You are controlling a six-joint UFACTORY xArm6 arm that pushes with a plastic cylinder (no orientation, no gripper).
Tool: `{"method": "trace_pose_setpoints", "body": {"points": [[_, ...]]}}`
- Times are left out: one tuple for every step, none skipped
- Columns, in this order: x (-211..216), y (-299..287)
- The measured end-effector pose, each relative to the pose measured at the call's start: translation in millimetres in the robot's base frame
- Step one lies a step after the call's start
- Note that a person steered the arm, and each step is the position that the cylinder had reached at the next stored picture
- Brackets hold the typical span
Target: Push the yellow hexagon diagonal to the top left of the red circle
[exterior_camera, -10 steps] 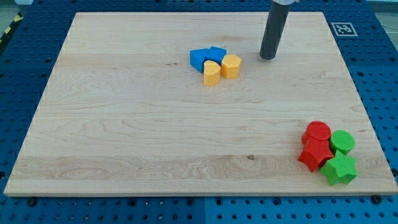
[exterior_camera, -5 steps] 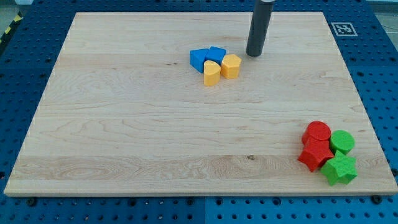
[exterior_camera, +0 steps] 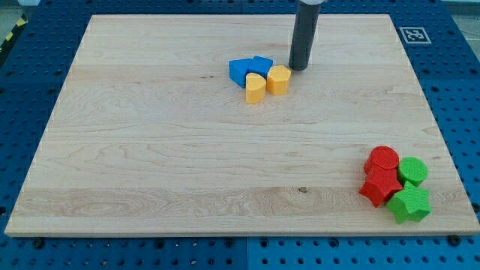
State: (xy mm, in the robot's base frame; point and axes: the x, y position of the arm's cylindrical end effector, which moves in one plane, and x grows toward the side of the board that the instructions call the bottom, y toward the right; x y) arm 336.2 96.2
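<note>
The yellow hexagon (exterior_camera: pixel 279 79) sits near the view's top centre, touching a yellow rounded block (exterior_camera: pixel 256 88) on its left and close to two blue blocks (exterior_camera: pixel 247 69). My tip (exterior_camera: pixel 299 68) is just to the upper right of the yellow hexagon, a small gap apart. The red circle (exterior_camera: pixel 384 159) lies at the view's lower right, far from the hexagon.
Next to the red circle are a red star-like block (exterior_camera: pixel 381 187), a green circle (exterior_camera: pixel 412 171) and a green star-like block (exterior_camera: pixel 410 205). The wooden board (exterior_camera: pixel 150 165) lies on a blue pegboard; a marker tag (exterior_camera: pixel 412 34) is at the top right corner.
My tip has moved left and slightly down, from well right of the yellow hexagon to close beside its upper right. No block has moved.
</note>
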Motion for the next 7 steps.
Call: {"method": "trace_pose_setpoints", "body": {"points": [[1.3, -21.3], [3.7, -25.8], [12.1, -28.9], [25.3, -28.9], [25.7, -28.9], [25.0, -30.0], [25.6, -31.1]]}}
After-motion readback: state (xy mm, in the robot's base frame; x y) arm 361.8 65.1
